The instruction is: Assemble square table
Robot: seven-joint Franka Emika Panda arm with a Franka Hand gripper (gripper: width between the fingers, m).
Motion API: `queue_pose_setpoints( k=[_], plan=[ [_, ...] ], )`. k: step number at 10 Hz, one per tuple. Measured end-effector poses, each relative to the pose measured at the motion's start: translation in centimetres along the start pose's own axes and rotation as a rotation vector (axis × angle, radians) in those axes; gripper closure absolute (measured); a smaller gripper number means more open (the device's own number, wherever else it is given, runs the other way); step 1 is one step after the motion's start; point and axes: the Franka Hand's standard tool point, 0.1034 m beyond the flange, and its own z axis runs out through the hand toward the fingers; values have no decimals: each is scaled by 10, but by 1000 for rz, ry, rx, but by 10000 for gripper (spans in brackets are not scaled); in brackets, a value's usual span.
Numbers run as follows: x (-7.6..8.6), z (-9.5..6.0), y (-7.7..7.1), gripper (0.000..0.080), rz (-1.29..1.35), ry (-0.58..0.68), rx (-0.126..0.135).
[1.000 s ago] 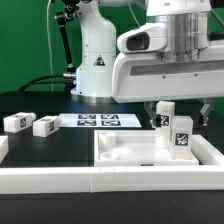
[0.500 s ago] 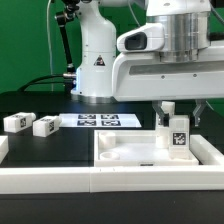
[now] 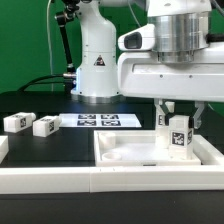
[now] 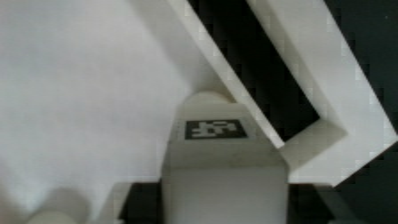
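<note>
The end effector (image 3: 181, 118) was clamped on a white leg (image 3: 181, 137), held upright with its long axis vertical. Directly below lay the slab (image 3: 125, 152), the leg standing over its four o'clock corner in the exterior view, touching or nearly so; I couldn't tell

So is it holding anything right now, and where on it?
Yes, the gripper grips a white table leg by its top end, upright over the tabletop.

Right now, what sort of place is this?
Probably a robotics lab bench: green backdrop, flat white marker board on a black tabletop, gripper closed on a short white tagged leg.
</note>
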Motion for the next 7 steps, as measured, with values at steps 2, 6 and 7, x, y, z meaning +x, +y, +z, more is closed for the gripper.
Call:
queue_pose_setpoints(
  k=[2, 6, 7],
  plan=[
    [-2, 0, -5, 509, 229, 9, 35],
    [-6, 1, -13, 509, 580, 2, 71],
    [-6, 1, -14, 509, 659, -6, 88]
  ],
)
